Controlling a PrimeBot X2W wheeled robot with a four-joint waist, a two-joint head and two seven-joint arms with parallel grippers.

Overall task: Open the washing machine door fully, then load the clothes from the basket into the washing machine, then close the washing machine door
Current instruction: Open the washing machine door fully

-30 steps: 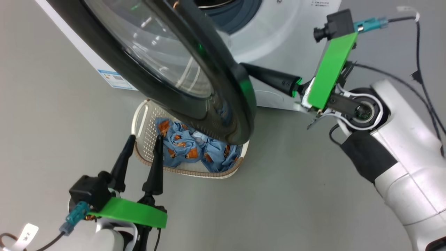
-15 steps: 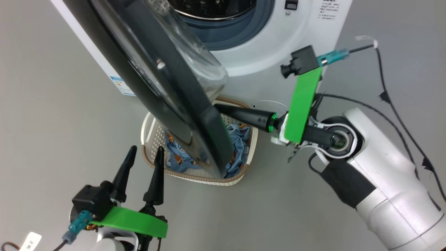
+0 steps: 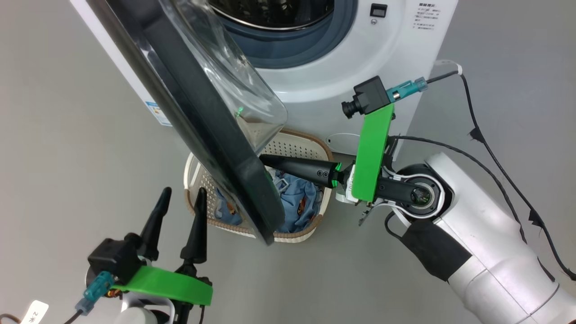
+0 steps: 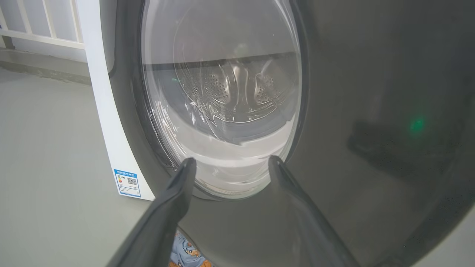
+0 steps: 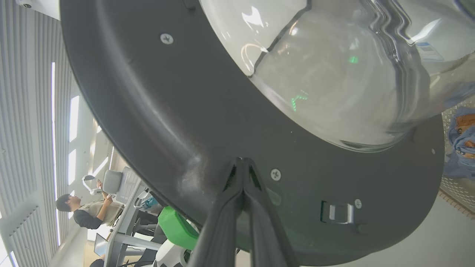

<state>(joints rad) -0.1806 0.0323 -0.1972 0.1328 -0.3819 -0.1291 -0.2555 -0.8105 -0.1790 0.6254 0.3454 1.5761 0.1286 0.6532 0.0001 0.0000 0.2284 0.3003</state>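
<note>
Right pincer (image 3: 266, 159): fingers pressed together, nothing between them, tips set against the dark inner face of the washing machine door (image 3: 238, 189), just beside a screw (image 5: 275, 174). Left pincer (image 3: 183, 191): spread wide, empty, hovering near the door's outer face. Door stands partly open and hangs over the basket (image 3: 294, 235), which sits on the floor (image 3: 67, 157) against the washing machine (image 3: 396, 58). Risks, as judged: the tips bear on smooth, sloped plastic and may skid toward the glass bulge (image 3: 243, 90), letting the door drift shut. Pushed wider, the door may sweep into the left pincer. Hard to read: most of the clothes (image 3: 297, 198) lie behind the door, its hinge side is cut off, and contact firmness cannot be told.
</note>
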